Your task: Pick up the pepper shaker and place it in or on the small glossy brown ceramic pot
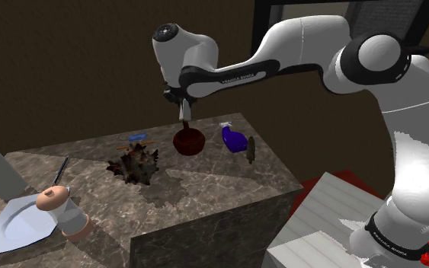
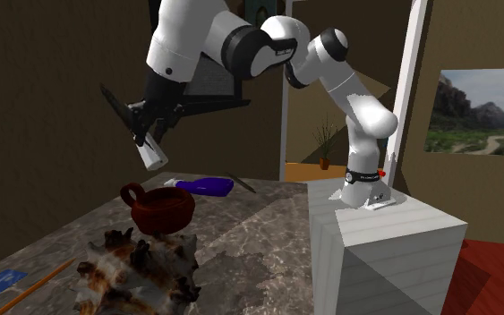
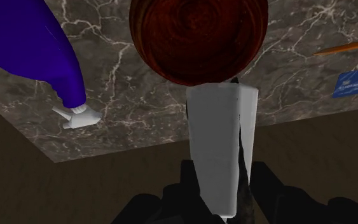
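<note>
Wrist view: jaws clasp shaker (image 3: 219, 146) abv pot (image 3: 196, 38).

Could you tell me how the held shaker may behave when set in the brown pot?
Tall, narrow and tapered, the pepper shaker would probably lean or tip inside the rounded brown pot. Its smooth sides might slide in the gripper.

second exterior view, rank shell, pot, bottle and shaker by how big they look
1. shell, but it is nearest the camera, so its lead is unsure
2. pot
3. bottle
4. shaker, close to the bottle
</note>
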Motion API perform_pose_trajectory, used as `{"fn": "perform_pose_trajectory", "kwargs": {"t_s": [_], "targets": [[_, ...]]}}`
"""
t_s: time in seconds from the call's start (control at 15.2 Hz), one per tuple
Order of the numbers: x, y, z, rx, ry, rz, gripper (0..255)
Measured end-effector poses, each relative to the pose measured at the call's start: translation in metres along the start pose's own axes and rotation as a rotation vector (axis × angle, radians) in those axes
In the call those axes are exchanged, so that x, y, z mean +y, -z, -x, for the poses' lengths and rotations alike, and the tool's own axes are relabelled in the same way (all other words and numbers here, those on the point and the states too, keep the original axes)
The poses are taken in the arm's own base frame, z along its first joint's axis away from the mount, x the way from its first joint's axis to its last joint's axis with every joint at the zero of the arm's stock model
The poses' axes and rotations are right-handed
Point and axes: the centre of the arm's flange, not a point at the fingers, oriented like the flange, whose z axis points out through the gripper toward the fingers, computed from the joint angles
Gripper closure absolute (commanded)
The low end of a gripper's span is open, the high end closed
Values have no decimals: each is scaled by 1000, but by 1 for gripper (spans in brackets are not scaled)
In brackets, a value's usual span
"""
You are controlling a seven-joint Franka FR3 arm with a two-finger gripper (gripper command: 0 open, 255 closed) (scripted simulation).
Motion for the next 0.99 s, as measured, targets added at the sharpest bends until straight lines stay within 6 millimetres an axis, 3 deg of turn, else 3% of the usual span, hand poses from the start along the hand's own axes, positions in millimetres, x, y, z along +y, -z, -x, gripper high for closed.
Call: {"fn": "perform_pose_trajectory", "kwargs": {"t_s": [0.73,0.99], "targets": [[-1,-49,29,1,0,0,255],[-1,-53,31,1,0,0,255]]}}
